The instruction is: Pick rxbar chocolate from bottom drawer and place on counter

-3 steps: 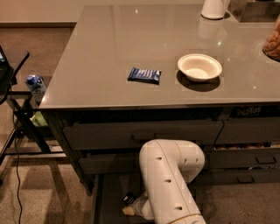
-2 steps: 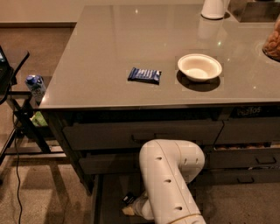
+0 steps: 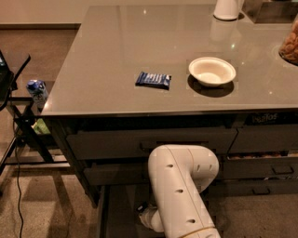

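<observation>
The grey counter (image 3: 116, 42) fills the upper part of the camera view. Below it the bottom drawer (image 3: 118, 207) is pulled open, with a dark inside. My white arm (image 3: 179, 186) bends down into this drawer. My gripper (image 3: 145, 214) is low inside the drawer, mostly hidden behind the arm. The rxbar chocolate is partly in view in my closed gripper. A blue-wrapped bar (image 3: 153, 79) lies on the counter near its front edge.
A white bowl (image 3: 212, 71) sits on the counter right of the blue bar. A white jug base (image 3: 226, 9) and a jar of snacks (image 3: 291, 44) stand at the far right. Two handled drawers (image 3: 149, 142) are above the open one. A black stand (image 3: 18, 121) with a can (image 3: 37, 90) is at the left.
</observation>
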`<state>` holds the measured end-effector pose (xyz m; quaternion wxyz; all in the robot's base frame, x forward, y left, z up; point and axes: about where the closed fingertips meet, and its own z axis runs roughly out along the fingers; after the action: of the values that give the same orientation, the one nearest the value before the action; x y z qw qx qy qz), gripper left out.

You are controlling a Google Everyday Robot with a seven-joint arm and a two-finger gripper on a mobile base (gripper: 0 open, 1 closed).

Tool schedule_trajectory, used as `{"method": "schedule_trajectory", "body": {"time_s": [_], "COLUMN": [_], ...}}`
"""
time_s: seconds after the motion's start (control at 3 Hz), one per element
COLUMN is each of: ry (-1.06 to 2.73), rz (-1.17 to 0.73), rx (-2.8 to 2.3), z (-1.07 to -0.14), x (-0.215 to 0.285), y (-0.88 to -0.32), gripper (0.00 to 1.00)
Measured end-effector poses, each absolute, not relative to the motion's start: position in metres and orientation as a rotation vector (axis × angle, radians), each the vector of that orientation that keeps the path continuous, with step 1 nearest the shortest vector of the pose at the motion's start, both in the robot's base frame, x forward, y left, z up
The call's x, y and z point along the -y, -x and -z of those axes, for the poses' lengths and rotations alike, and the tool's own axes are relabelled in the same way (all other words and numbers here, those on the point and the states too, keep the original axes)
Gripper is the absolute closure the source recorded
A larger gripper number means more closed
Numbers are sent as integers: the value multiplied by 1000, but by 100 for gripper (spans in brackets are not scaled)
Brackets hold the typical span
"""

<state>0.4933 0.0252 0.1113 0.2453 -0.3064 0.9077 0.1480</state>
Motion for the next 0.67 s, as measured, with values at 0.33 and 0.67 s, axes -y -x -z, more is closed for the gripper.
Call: {"method": "schedule_trajectory", "body": {"time_s": [0.33,0.67], "ry": [836,818], "rz": [-404,-456], "rx": [-2477,-2447], "z": [-114,-128], "x": [-25,-29], "y": [-494,-497], "gripper": [100,100]}}
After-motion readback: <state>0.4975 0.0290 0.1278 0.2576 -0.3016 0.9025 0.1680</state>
